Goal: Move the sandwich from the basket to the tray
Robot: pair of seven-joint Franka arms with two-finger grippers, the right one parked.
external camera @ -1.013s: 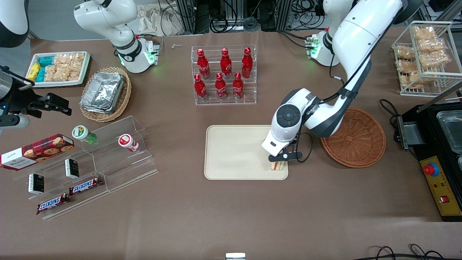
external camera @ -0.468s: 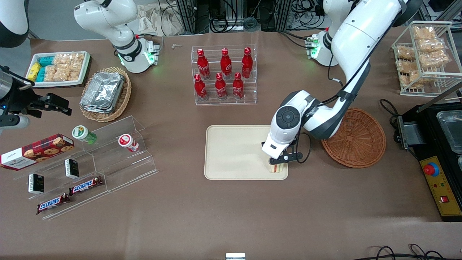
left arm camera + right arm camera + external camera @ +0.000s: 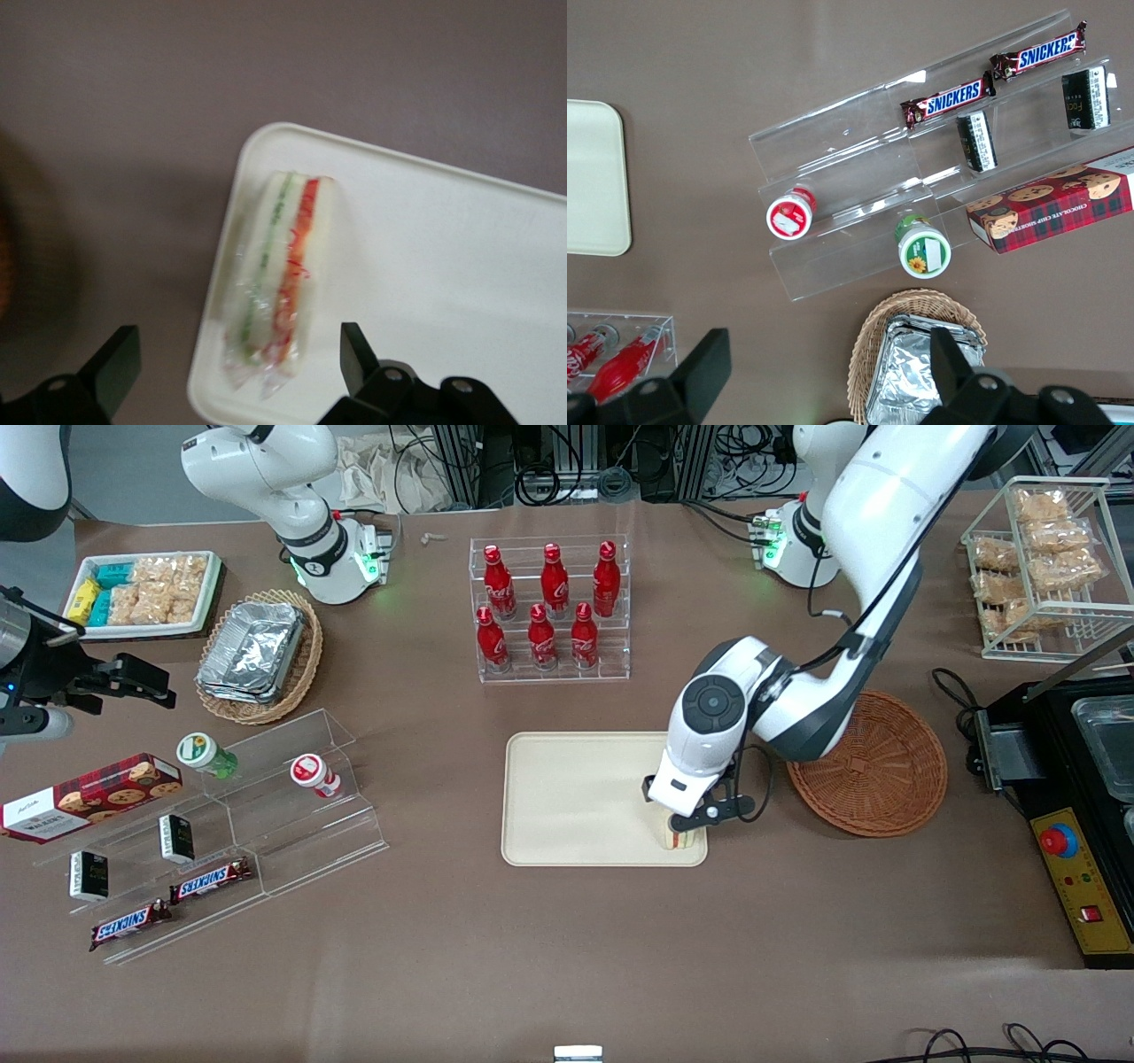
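cream tray (image 3: 576, 797) in the front view, sandwich (image 3: 680, 839) lying on its corner nearest the basket (image 3: 873, 766), gripper (image 3: 687, 828) right above it. wrist view now: fingers (image 3: 359, 359) spread wide, released, sandwich (image 3: 279, 279) resting between them, untouched.

Wrapped sandwich (image 3: 279, 274) on the cream tray (image 3: 576, 797)

It lies in the tray's corner at 4 o'clock, hand (image 3: 239, 376) spread above; the empty reddish wicker basket (image 3: 873, 766) sits beside.
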